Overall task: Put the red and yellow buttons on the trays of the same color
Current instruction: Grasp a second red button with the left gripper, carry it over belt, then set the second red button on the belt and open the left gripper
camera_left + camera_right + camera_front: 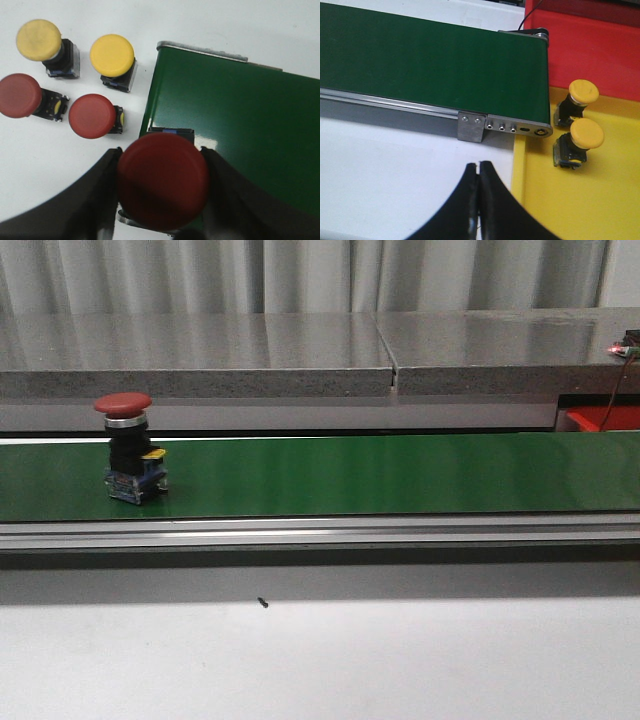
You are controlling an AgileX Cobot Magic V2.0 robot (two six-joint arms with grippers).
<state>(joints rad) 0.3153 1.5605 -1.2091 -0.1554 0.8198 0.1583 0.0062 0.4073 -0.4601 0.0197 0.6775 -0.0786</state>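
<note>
A red mushroom-capped push button (pixel 124 405) with a black body and a blue-and-yellow base stands upright on the long green conveyor belt (pixel 380 475), close to its left end. In the front view neither arm shows.

In the left wrist view, a red cap (pixel 162 180) fills the space between the two dark fingers (pixel 107 182) of the left gripper (pixel 162 192), over the belt's end edge. The fingers stand apart on either side of the cap, very close to it, but I cannot tell whether they press on it or merely flank it.

Beside the belt's end, on the white table (pixel 60 160), four more buttons wait in a loose group: two yellow-capped ones (pixel 39 40) (pixel 112 55) farther out and two red-capped ones (pixel 20 95) (pixel 92 116) nearer the gripper, each upright with its black body showing.

At the belt's other end, the right wrist view shows the right gripper (pixel 479 185) with its black fingers pressed together and nothing between them, hanging over the white table just beside the yellow plastic tray (pixel 540 200). Two yellow-capped buttons (pixel 583 92) (pixel 586 134) already lie in that tray, near the belt's metal end bracket (pixel 520 127). A red plastic tray (pixel 590 55) sits beyond the yellow one, touching it along one edge.
</note>
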